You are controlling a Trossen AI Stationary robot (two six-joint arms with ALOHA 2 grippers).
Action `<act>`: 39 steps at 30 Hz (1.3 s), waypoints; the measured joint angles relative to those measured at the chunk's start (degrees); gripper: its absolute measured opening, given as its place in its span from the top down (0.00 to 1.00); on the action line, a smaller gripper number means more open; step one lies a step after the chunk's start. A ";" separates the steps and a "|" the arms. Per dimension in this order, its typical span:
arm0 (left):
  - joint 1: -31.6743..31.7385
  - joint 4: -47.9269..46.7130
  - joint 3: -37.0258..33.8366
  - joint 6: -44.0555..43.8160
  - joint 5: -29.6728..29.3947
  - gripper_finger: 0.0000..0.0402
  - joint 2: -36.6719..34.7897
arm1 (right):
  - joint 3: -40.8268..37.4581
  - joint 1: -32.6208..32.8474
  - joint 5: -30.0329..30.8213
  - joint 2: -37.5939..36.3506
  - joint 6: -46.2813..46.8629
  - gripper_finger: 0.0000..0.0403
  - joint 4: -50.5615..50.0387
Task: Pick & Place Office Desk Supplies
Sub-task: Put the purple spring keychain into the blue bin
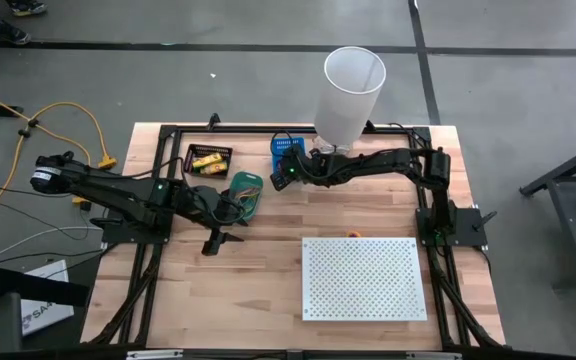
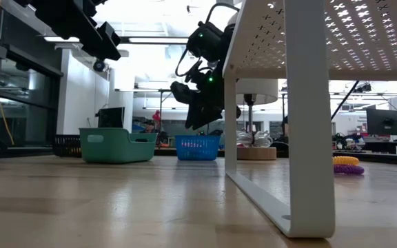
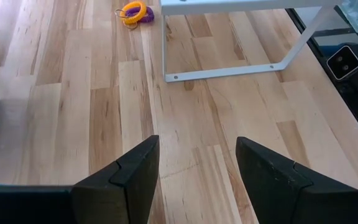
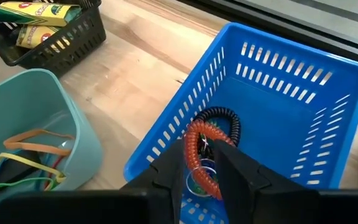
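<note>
I find the red coiled loop [image 4: 199, 155] between the fingers of my right gripper [image 4: 202, 163], low inside the blue basket [image 4: 278, 118] at the far edge of the table [image 1: 258, 290]. A black coiled loop [image 4: 225, 118] lies touching it on the basket floor. The fingers stand only slightly apart with the red coil in the narrow gap; I cannot tell whether they grip it or have just let it go, so I judge this a release in progress, not a finished one.

Sorted so far, as I judge it: thin rubber bands [image 4: 33, 155], orange, yellow and red, lie in the teal bin [image 4: 82, 134] just beside the basket; the yellow-and-red packs [image 4: 36, 12] sit in the black basket [image 4: 73, 40] beyond it. Left on the table are one yellow and one purple coiled loop [image 3: 134, 12], near the white perforated stand [image 3: 229, 68]. The high view also shows a small orange item [image 1: 353, 234] at the stand's far edge; whether that is one of these loops I cannot say.

My left gripper [image 3: 197, 180] hangs over bare table with its fingers spread wide, holding nothing.

Hidden or doubtful: the right fingers cover part of the basket floor, where small pale bits show that I cannot identify. The tall white lampshade [image 1: 346, 95] blocks part of the table's far edge from above. No clips are discernible anywhere.
</note>
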 joint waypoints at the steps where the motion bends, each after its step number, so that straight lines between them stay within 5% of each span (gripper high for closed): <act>1: 0.00 0.00 0.00 0.00 0.00 0.48 0.00 | 0.00 0.00 -0.58 0.00 0.00 0.80 0.02; 8: 0.00 -0.02 0.00 0.00 0.00 0.48 0.00 | 0.00 0.00 -7.38 -0.28 -1.79 0.80 1.34; 17: -0.02 -0.01 0.00 0.00 0.00 0.48 0.00 | 0.02 0.00 -24.75 -0.37 -1.49 0.80 8.31; 25: 0.00 -0.01 0.00 0.00 0.00 0.48 0.00 | 0.02 0.04 -28.35 -0.37 -0.15 0.80 7.96; 29: -0.01 -0.02 0.00 0.00 0.00 0.48 0.00 | 0.00 0.00 -33.10 -1.62 3.49 0.80 2.13; 39: -0.02 0.46 0.00 0.00 0.00 0.48 0.00 | 0.06 2.89 -32.04 -7.44 11.11 0.80 -18.78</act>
